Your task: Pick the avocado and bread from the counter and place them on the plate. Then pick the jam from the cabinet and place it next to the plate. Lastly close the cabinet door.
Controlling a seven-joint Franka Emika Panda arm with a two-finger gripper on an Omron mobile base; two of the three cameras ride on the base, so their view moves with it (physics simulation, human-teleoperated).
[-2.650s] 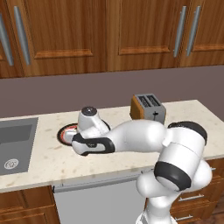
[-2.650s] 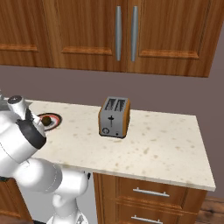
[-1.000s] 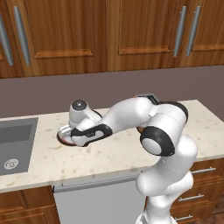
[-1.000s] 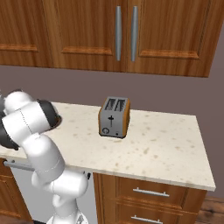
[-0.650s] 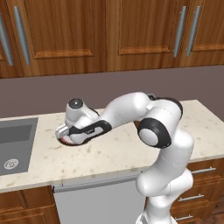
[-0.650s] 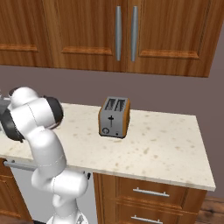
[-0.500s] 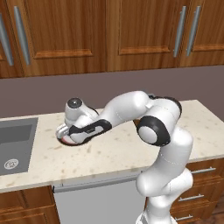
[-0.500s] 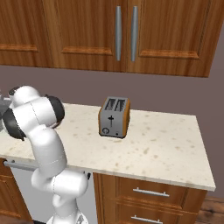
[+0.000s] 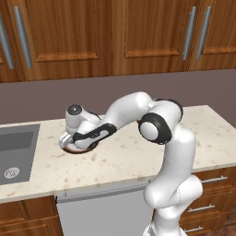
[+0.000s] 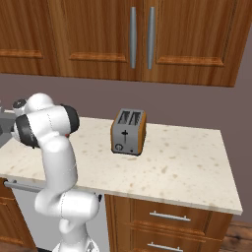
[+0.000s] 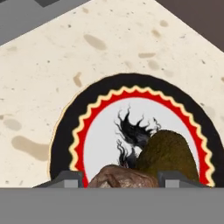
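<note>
While the arm reaches low to its left, the gripper [image 9: 73, 140] hangs directly over the plate [image 9: 69, 148], which lies on the counter [image 9: 120, 159] just right of the sink [image 9: 16, 152].

In the hand view, working left to right:
- Counter [image 11: 39, 83]: bare speckled stone surrounds the plate on the left and top.
- Plate [image 11: 76, 127]: its black and red rim curves around the white centre, so the hand is aimed squarely at the drop zone.
- Bread [image 11: 122, 177]: the brown lump sits between the two finger tips at the bottom edge. The jaws stand narrow around it and appear to hold it; contact is not clearly visible.
- Avocado [image 11: 168, 153]: it rests on the plate, touching or just beside the bread, right of centre.

Judgement: the bread is being set beside the avocado so both fit inside the rim.

In the right base view, the toaster [image 10: 129, 132] stands well apart on the counter, and the cabinet [image 10: 140, 37] above has both doors shut.
</note>
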